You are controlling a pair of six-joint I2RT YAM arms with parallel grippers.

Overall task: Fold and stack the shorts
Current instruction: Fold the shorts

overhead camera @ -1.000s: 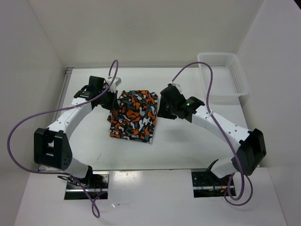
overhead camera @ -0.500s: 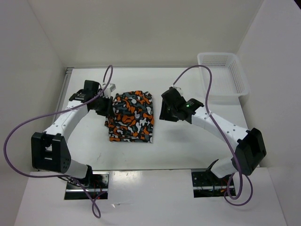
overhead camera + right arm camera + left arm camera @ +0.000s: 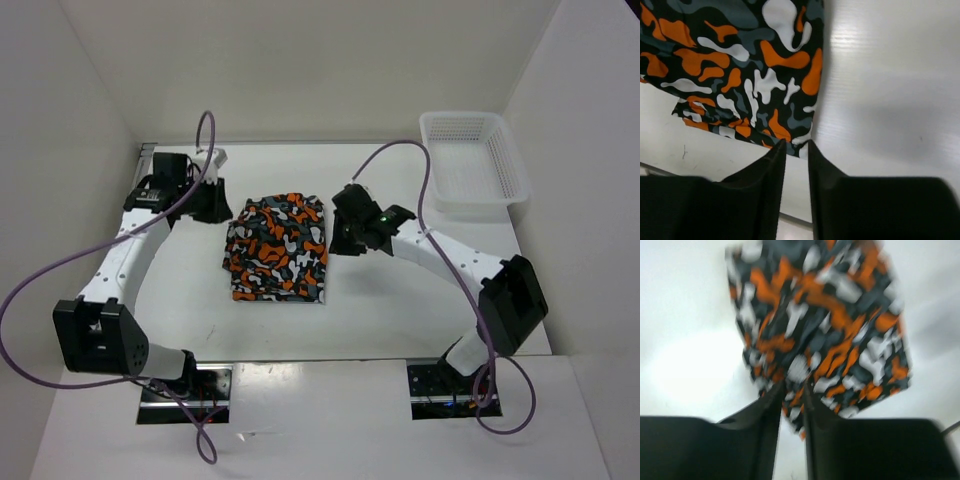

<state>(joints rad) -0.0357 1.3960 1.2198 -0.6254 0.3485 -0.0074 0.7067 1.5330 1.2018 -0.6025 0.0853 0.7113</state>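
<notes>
Both sets of fingers are pressed nearly together on nothing. The left gripper point(image 3: 216, 208) sits upper left and the right gripper point(image 3: 337, 240) just right of the folded shorts point(image 3: 277, 248), which lie mid-frame on the table point(image 3: 400, 300). A fingertip brushing the top layer could drag it — spoiling the fold.

You have one pair of shorts point(image 3: 277, 248) on one table point(image 3: 400, 310). At the far right you count one white mesh basket point(image 3: 472, 165). You have two grippers: one left gripper point(image 3: 216, 206) and one right gripper point(image 3: 337, 243). Two purple cables point(image 3: 403, 143) run, one to each arm.
</notes>
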